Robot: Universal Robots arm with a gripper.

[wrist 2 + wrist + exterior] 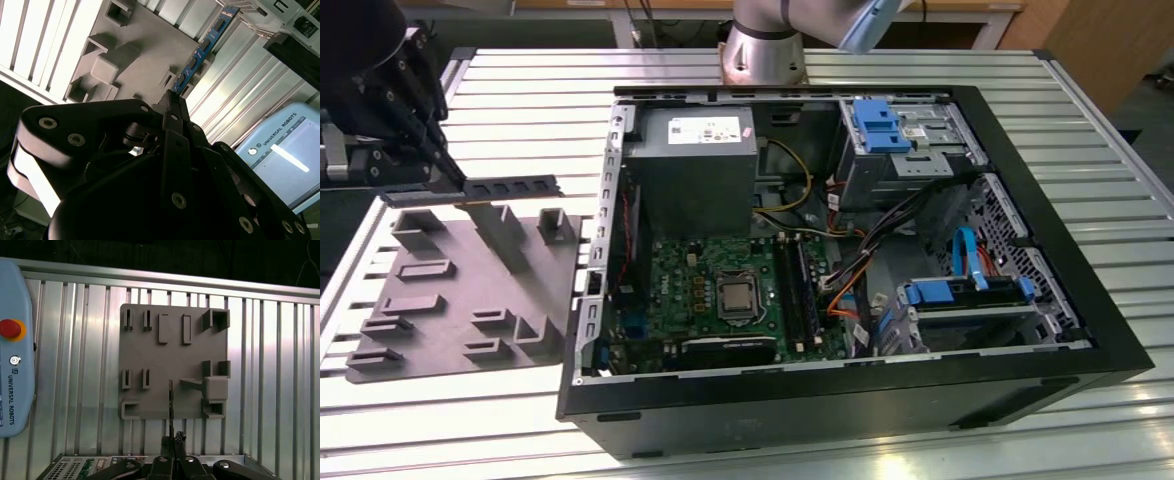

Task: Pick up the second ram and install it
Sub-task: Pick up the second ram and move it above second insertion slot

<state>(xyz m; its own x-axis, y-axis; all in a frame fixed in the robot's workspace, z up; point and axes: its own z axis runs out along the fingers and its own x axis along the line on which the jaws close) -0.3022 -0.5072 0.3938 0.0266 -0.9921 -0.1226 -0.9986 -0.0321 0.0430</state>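
The second ram lifted, not yet installed.
It is gripped by the hand over the grey tray at the desk edge.

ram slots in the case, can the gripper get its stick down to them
Probably yes: the case lies open and the ram slots show unobstructed, orange cables just beside. The gripper holds the second ram over the tray.

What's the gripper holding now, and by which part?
The gripper holds the second ram near its middle; both ends jut out above the grey tray.
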